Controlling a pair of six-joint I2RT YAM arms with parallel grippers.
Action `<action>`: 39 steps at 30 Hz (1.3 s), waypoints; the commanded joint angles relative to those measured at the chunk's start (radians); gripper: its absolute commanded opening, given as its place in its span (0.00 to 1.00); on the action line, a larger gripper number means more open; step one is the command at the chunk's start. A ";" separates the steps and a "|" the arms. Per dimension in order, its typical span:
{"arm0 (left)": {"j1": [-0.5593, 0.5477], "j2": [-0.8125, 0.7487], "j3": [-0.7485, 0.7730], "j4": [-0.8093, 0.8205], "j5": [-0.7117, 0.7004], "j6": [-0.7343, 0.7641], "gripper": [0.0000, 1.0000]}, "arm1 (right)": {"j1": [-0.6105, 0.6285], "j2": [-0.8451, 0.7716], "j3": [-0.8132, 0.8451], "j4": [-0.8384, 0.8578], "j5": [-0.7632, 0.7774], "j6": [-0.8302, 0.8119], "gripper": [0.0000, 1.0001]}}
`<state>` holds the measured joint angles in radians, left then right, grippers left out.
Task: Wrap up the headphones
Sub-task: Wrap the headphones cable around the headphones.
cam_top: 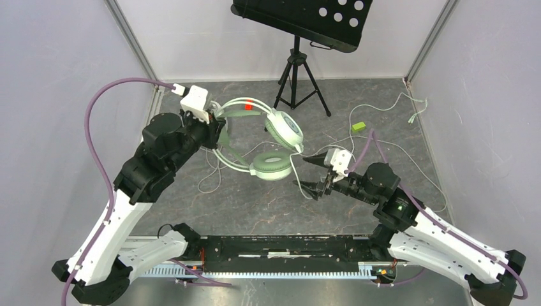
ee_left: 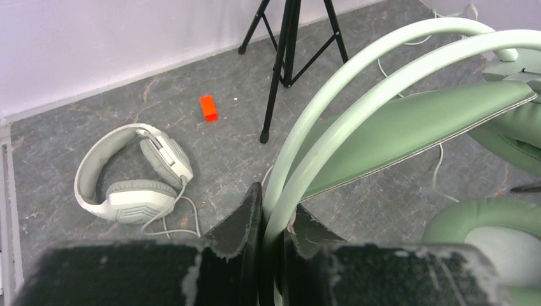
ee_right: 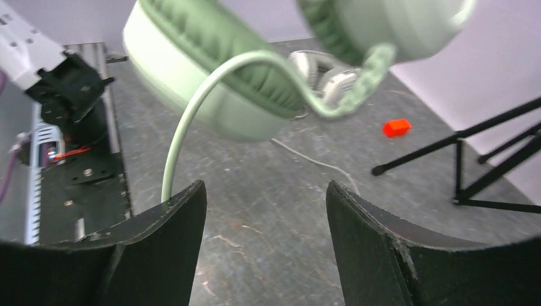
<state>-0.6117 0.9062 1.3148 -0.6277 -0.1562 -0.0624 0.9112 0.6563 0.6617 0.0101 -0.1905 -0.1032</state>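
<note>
1. Mint-green headphones are seen held up by the headband, left of the tripod and nearer the arms than its feet.
2. The headband is clamped between the closed fingers of the left gripper.
3. The right gripper is pictured below the earcups, jaws spread wide and nothing between them; the green cable is seen running down to one finger.
4. A white-grey headset is shown lying on the grey table, left of the tripod, an orange block between the two.
</note>
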 commanded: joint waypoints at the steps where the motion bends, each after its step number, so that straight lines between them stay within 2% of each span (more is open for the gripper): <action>1: 0.003 -0.025 0.012 0.149 0.011 0.012 0.16 | 0.000 -0.001 -0.050 0.084 -0.150 0.063 0.71; 4: 0.002 -0.022 0.009 0.152 0.029 -0.001 0.16 | 0.000 -0.012 -0.125 0.137 -0.118 0.060 0.60; 7: 0.002 -0.028 -0.006 0.165 0.047 -0.019 0.16 | 0.000 -0.029 -0.207 0.225 -0.101 0.070 0.54; 11: 0.003 -0.031 -0.025 0.166 0.023 -0.002 0.16 | 0.000 -0.041 -0.177 0.167 -0.017 0.081 0.49; 15: 0.003 -0.030 -0.029 0.154 0.027 0.009 0.16 | 0.000 -0.107 -0.116 0.058 0.094 0.083 0.66; 18: 0.003 -0.034 -0.032 0.148 0.034 0.010 0.16 | 0.000 -0.173 -0.116 0.038 0.066 0.091 0.75; 21: 0.003 -0.035 -0.037 0.148 0.028 0.010 0.16 | 0.000 -0.208 -0.130 0.056 -0.042 0.102 0.76; 25: 0.003 -0.034 -0.043 0.149 0.034 0.003 0.16 | 0.000 -0.217 -0.186 0.190 -0.210 0.148 0.76; 32: 0.003 -0.059 -0.074 0.167 0.075 -0.046 0.16 | -0.001 -0.151 -0.254 0.286 -0.165 0.075 0.75; 34: 0.003 -0.070 -0.088 0.174 0.084 -0.064 0.16 | 0.000 -0.120 -0.271 0.299 -0.142 0.078 0.63; 37: 0.003 -0.076 -0.076 0.164 0.063 -0.104 0.16 | 0.001 -0.093 -0.315 0.335 -0.088 0.096 0.26; 39: 0.003 -0.062 -0.034 0.135 0.016 -0.149 0.16 | 0.000 -0.083 -0.352 0.358 -0.066 0.087 0.15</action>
<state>-0.6117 0.8577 1.2098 -0.5762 -0.1108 -0.0723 0.9096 0.5591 0.3660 0.2737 -0.3172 -0.0097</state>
